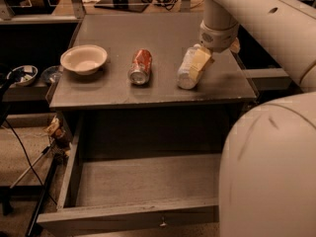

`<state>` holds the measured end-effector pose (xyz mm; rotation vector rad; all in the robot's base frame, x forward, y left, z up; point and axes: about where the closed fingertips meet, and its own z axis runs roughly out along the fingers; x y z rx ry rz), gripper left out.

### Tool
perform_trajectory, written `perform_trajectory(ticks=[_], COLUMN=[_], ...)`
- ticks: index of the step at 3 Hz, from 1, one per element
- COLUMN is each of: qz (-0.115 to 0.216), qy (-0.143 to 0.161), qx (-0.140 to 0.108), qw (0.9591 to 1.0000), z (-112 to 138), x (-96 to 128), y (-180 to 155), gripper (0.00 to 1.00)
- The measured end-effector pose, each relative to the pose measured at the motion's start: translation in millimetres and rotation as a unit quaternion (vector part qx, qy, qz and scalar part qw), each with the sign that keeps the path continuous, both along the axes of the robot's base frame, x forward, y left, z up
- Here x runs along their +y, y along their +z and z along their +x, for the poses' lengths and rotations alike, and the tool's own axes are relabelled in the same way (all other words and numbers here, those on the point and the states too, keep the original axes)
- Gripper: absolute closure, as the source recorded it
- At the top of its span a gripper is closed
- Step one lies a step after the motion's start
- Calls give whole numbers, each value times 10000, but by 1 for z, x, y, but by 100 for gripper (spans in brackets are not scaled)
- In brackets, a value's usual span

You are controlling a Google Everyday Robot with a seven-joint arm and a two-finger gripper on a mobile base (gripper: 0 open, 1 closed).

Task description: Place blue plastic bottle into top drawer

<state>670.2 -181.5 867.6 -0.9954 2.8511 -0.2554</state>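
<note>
1. Gripper (198,67) is down at the R side of the table (148,31), just above the bottle. Its pale yellowish near face shows best. Most of the rest is behind the wrist, but it's spread, not clamped.
2. Bottle (183,75) lies on its side on the tabletop, not in the drawer. Upper end is tucked under the gripper and hard to make out. Label print is too dim to read.
3. Drawer (123,216) is pulled out below the tabletop. Its R end is hidden behind the robot's white body (269,167), and the front panel w/ knob (162,223) is in view near the bottom edge.
4. Red can (140,66) lies on its side just L of the bottle, not touching. Bowl (84,59) sits upright further L.
5. Arm (261,14) enters from upper R, cut off by the edge.
6. Small dishes (23,74) sit in the dark L of the table; contents unclear.
</note>
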Motion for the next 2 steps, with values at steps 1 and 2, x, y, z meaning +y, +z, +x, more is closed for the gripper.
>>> perform_trajectory(ticks=[1, 2], qz=[-230, -278], qy=[-331, -337], qx=[98, 0], qw=[9991, 9990], z=[-43, -37], x=[-32, -28], y=[1, 1], gripper=[0, 0])
